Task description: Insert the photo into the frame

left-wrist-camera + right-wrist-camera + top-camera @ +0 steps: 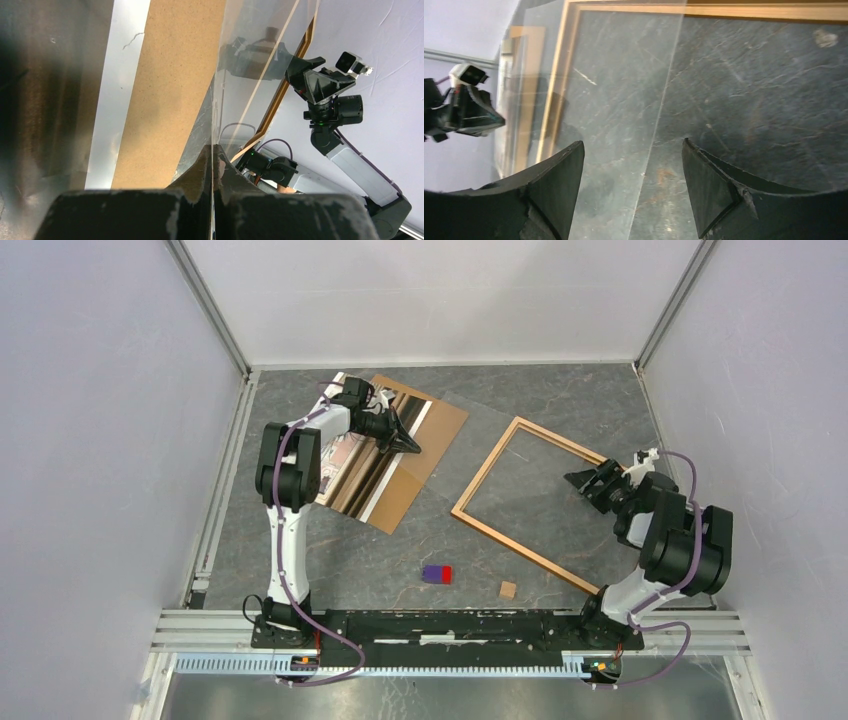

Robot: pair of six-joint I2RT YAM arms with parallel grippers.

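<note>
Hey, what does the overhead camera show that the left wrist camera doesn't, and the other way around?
Only the overhead view shows most of the frame's outline, a purple-and-red block, a small wooden block and the arm bases. Only the left wrist view shows, close up, the left fingers pinched shut on the edge of the clear sheet. Both show the brown backing board, the photo, part of the frame and the right fingers, open.

Pale lilac walls [100, 440] enclose a dark grey marbled tabletop [350, 560]
</note>
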